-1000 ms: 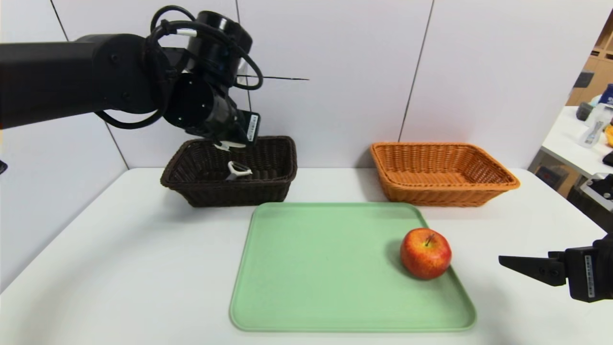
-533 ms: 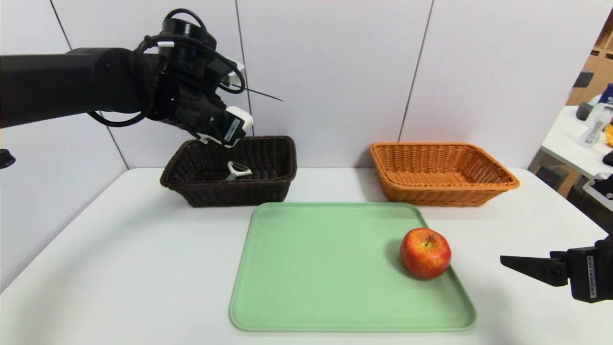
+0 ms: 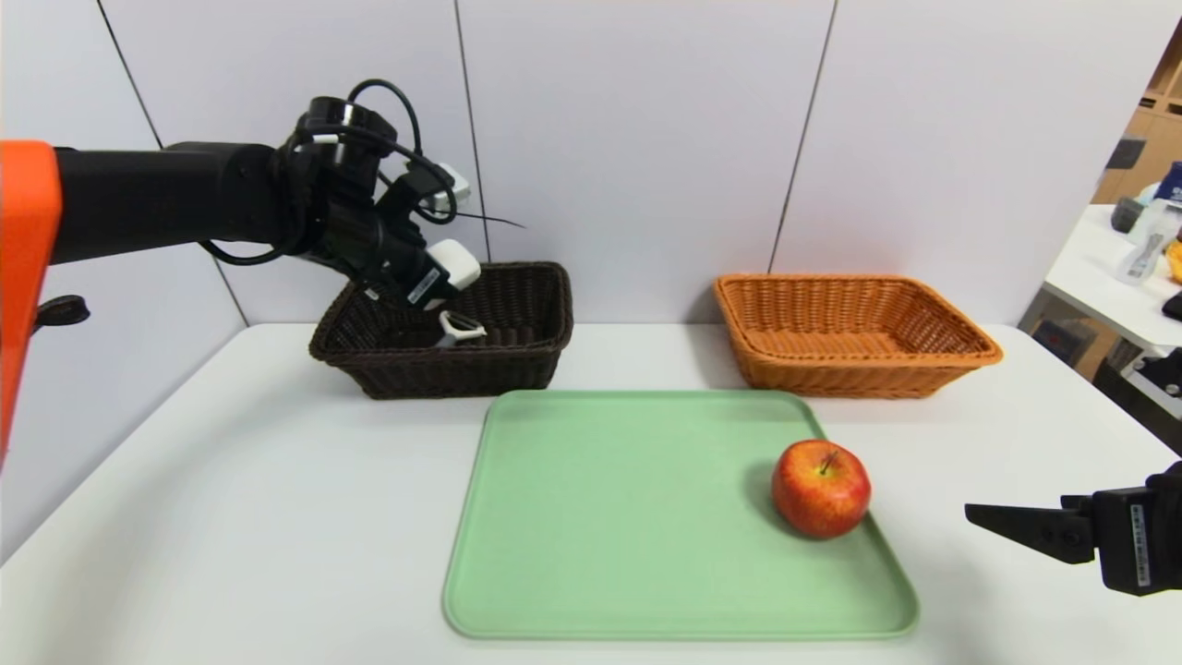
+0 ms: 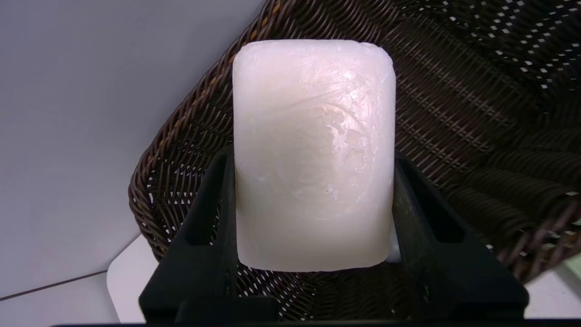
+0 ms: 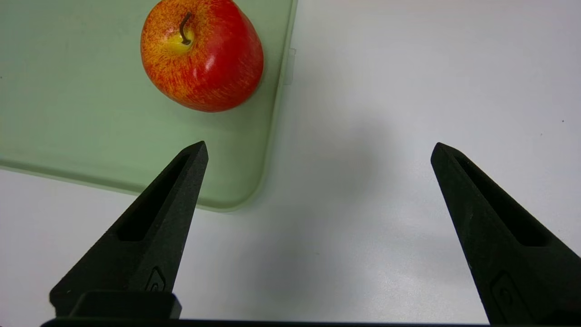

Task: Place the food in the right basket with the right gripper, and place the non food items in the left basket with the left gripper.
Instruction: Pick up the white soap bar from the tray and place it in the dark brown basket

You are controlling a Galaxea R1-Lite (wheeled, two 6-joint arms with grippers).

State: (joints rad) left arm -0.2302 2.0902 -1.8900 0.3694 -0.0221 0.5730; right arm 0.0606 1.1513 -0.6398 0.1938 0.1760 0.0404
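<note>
On the white table (image 3: pixel 231 480), the green tray (image 3: pixel 628 517) holds a red apple (image 3: pixel 821 488) near-right. Over the dark left basket (image 3: pixel 517 356), the left gripper (image 3: pixel 441 275) clamps a white, probably soap, bar (image 4: pixel 313 154). The right gripper (image 5: pixel 317 150) hovers near-right, fingers spread.

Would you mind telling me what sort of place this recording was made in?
Most likely an indoor robotics lab or office test bench: a plain white table against bare panelled walls holds a staged sorting set, a green tray and two wicker baskets; at the right edge, another desk with clutter shows.
</note>
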